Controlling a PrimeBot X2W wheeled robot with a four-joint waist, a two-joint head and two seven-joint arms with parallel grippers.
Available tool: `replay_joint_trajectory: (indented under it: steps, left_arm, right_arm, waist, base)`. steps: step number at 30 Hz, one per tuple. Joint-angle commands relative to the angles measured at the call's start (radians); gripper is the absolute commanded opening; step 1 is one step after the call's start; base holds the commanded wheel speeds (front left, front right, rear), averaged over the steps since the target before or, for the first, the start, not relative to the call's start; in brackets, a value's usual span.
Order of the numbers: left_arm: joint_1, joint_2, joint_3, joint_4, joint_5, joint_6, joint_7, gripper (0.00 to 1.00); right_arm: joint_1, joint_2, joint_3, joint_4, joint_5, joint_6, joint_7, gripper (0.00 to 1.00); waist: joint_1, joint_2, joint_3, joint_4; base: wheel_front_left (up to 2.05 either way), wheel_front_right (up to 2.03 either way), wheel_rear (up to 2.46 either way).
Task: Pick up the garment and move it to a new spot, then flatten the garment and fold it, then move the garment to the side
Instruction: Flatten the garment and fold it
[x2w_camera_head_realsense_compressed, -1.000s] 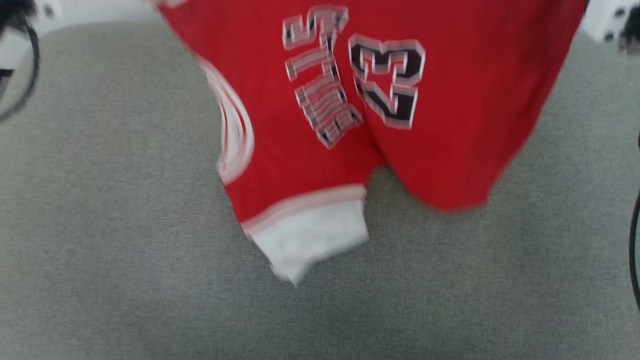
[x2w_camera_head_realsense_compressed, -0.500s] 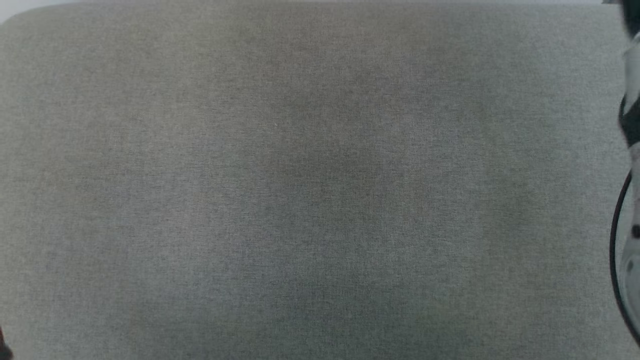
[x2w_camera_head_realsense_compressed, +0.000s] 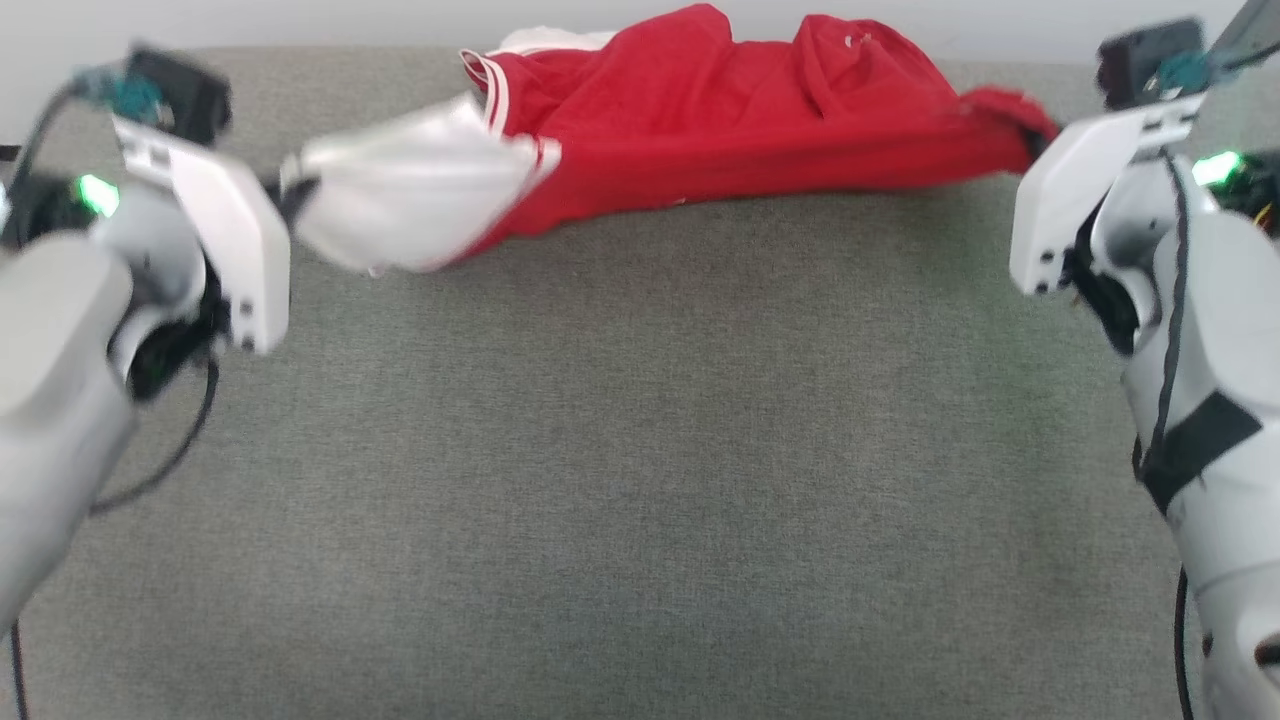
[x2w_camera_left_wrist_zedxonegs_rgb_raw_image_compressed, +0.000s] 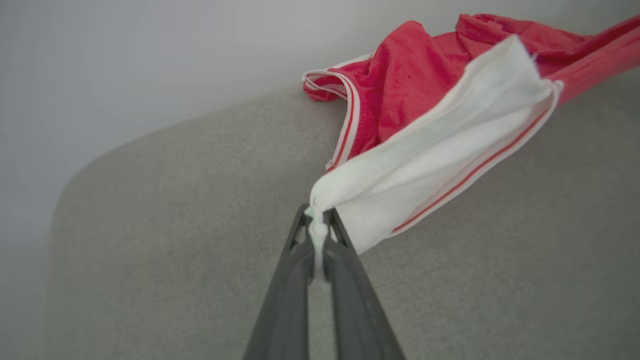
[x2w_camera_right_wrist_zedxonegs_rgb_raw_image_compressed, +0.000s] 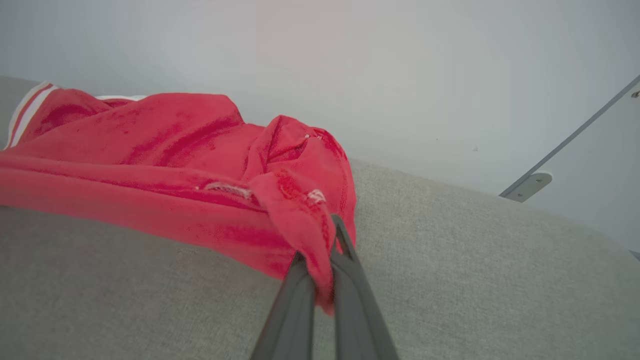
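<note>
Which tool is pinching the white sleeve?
Left tool: shut on the tip of the garment's white sleeve. The right tool pinches red cloth at the garment's opposite end.

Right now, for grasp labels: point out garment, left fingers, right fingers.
garment (x2w_camera_head_realsense_compressed: 720, 130), head view, red body.
left fingers (x2w_camera_left_wrist_zedxonegs_rgb_raw_image_compressed: 292, 285), left wrist view, one dark finger's shaft.
right fingers (x2w_camera_right_wrist_zedxonegs_rgb_raw_image_compressed: 292, 310), right wrist view, one dark finger's shaft.

Arms are being held wide apart, the left gripper (x2w_camera_left_wrist_zedxonegs_rgb_raw_image_compressed: 317, 227) pinched shut at ten o'clock, the right gripper (x2w_camera_right_wrist_zedxonegs_rgb_raw_image_compressed: 322, 245) at two.
</note>
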Motion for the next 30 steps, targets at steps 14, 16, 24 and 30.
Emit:
replay_joint_trajectory:
  steps: [14,16,24,30]
  left_arm:
    - [0.398,0.242,-0.076,-0.473,-0.224,0.135,0.208,0.00]
    - [0.456,0.269,-0.084,-0.544,-0.249,0.179,0.206,0.00]
    - [0.631,0.341,-0.112,-0.731,-0.314,0.297,0.175,0.00]
    - [0.729,0.363,-0.142,-0.799,-0.361,0.348,0.180,0.00]
  right_arm:
    - [0.450,-0.155,0.130,-0.421,0.238,-0.002,0.309,0.00]
    - [0.520,-0.173,0.118,-0.494,0.253,-0.002,0.350,0.00]
    - [0.775,-0.197,0.065,-0.751,0.290,-0.002,0.515,0.00]
    - [0.932,-0.198,0.039,-0.874,0.323,-0.002,0.621,0.00]
  waist:
    - [0.0000,0.0000,-0.044,0.023]
    - [0.0000,0.0000,-0.043,0.026]
    - [0.0000,0.0000,-0.035,0.033]
    - [0.0000,0.0000,-0.025,0.031]
  base:
    - [0.00,0.00,0.00]
    - [0.00,0.00,0.00]
    - [0.00,0.00,0.00]
    - [0.00,0.00,0.00]
